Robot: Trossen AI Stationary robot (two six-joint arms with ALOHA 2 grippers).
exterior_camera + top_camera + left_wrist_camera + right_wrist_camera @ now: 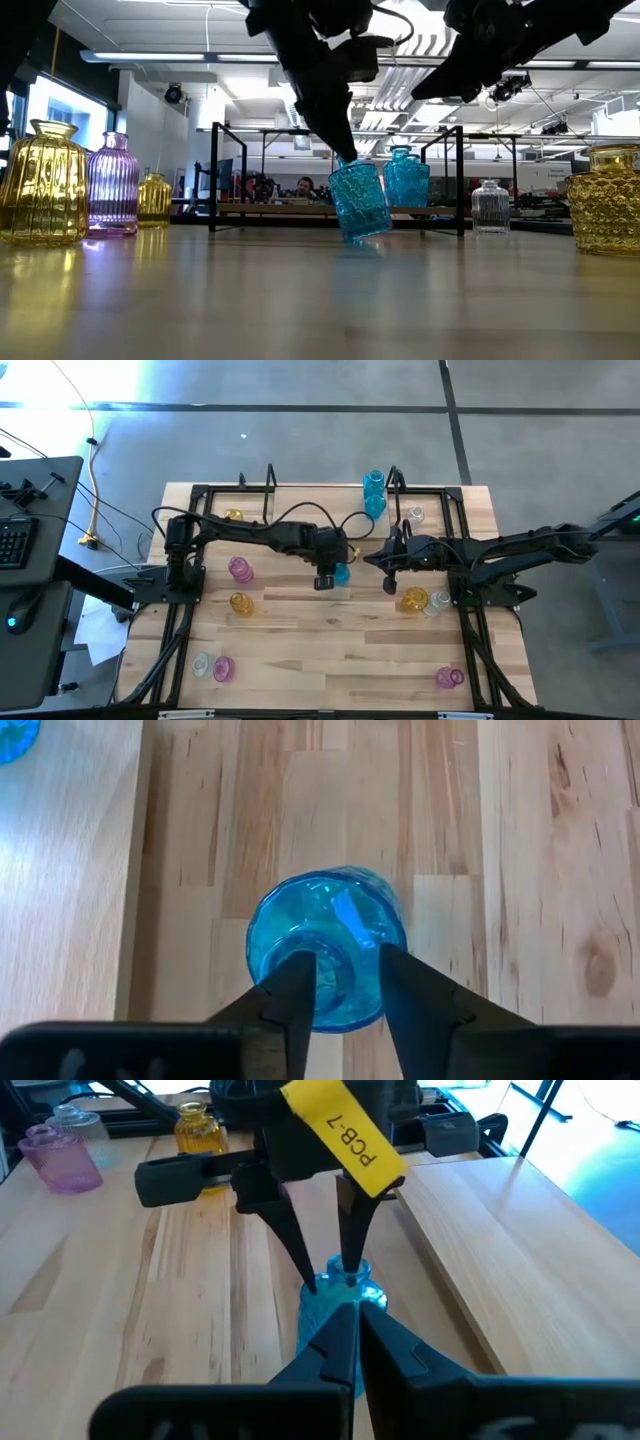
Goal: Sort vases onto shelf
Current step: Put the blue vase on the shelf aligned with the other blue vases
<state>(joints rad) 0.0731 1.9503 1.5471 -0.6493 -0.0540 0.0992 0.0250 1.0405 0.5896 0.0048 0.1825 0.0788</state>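
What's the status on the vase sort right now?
Left gripper jaws straddle the blue vase neck, vase tilted on table. Right gripper shut, close beside. Shelf path unobstructed.

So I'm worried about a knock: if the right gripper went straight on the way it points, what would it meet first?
Most likely the blue vase at the left gripper, dead ahead of the shut right gripper; depth is unclear.

Light-wood tabletop (330, 650) carries scattered vases: pink (240, 569), amber (241, 603), clear plus pink (223, 669) near the front-left, pink (448, 678) front-right. Shelf (300, 500) at the back holds a cyan vase (374, 493), amber, clear.
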